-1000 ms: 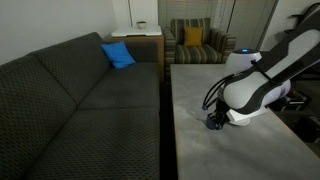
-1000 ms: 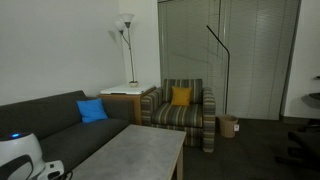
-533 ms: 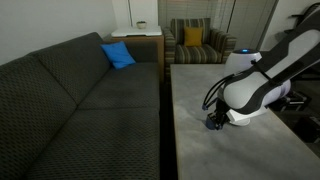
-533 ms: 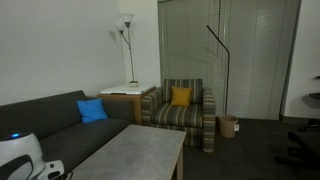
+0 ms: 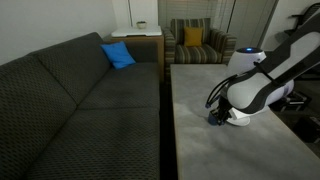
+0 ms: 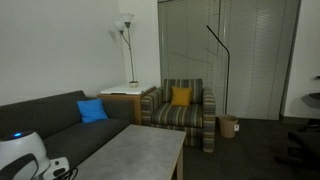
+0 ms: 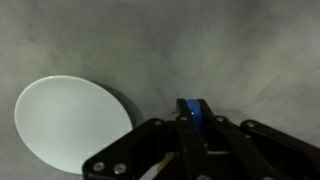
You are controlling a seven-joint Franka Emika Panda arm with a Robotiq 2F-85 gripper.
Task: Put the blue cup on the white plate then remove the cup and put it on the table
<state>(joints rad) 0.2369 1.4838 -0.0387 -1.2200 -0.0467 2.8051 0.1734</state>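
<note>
In the wrist view my gripper [image 7: 193, 104] is shut on the rim of the blue cup [image 7: 194, 116], of which only a narrow blue strip shows between the fingers. The white plate [image 7: 70, 125] lies flat on the table [image 7: 230, 50] to the left of the cup, apart from it. In an exterior view the gripper [image 5: 214, 118] sits low over the grey table [image 5: 195, 95] with the dark cup in it; the plate is partly visible there. The arm's end also shows at the edge of an exterior view [image 6: 58, 167].
A dark sofa [image 5: 80, 95] with a blue cushion [image 5: 118, 55] runs along the table's side. A striped armchair [image 5: 195, 42] and a small side table [image 5: 135, 38] stand at the far end, with a floor lamp [image 6: 124, 40] behind.
The arm has shifted slightly toward the far end of the table. The grip on the cup has tightened.
</note>
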